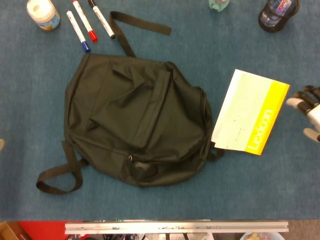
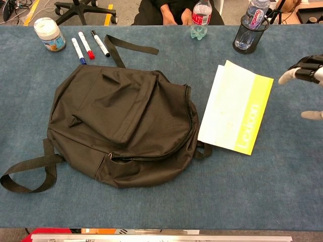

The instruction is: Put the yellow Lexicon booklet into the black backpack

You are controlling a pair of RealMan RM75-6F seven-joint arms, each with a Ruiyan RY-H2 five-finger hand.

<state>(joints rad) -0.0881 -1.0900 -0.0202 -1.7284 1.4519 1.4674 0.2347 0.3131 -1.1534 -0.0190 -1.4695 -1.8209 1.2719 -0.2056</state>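
Observation:
The black backpack [image 1: 135, 120] [image 2: 121, 121] lies flat in the middle of the blue table, its straps trailing to the front left and the back. Right of it, touching its edge, lies the yellow Lexicon booklet [image 1: 247, 112] [image 2: 234, 108], face up and slightly tilted. My right hand [image 1: 310, 112] [image 2: 308, 75] shows at the right edge, just right of the booklet, with its fingers spread and nothing in it. It does not touch the booklet. A pale sliver at the head view's left edge [image 1: 1, 145] may be my left hand; its pose is hidden.
Three markers [image 1: 85, 25] and a white jar [image 1: 42, 12] lie at the back left. A water bottle [image 2: 200, 20] and a black mesh cup [image 2: 250, 33] stand at the back right. A person sits behind the table [image 2: 171, 10]. A metal rail [image 1: 175, 227] lines the front edge.

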